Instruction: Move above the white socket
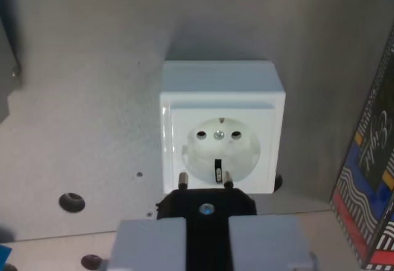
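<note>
We see our fingers (148, 243) clamping a black plug (206, 206), its two pins held above the white socket (220, 129) on the grey bench (80, 129).

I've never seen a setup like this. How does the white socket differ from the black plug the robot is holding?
The white socket is a white square box resting on the grey surface; the black plug is dark, smaller in view, and clamped in the gripper. The socket has two round holes, while the plug has two metal pins. The pins point toward the socket, not yet inserted.
</note>
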`<state>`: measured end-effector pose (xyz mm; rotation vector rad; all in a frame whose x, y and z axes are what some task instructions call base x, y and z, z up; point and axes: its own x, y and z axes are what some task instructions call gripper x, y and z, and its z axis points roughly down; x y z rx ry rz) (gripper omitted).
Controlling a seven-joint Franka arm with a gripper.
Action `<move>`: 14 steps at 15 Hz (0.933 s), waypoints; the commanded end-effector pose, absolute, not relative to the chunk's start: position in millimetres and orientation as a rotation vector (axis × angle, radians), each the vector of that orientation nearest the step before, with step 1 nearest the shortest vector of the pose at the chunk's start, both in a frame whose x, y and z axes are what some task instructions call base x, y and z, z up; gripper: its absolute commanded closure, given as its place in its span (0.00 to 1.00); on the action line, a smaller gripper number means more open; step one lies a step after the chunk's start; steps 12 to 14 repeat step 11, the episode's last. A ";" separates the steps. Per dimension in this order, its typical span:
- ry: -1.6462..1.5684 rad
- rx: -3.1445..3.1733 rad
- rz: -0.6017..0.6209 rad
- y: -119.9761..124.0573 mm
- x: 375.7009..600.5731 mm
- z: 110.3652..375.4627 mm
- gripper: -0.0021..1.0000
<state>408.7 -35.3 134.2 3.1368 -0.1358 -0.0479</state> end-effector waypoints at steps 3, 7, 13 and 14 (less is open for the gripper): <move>-0.202 3.174 0.121 -41.2 400.1 117.0 1.00; -0.195 3.177 0.115 -43.5 397.1 109.5 1.00; -0.182 3.180 0.120 -45.2 395.2 105.4 1.00; -0.182 3.180 0.120 -45.2 395.2 105.4 1.00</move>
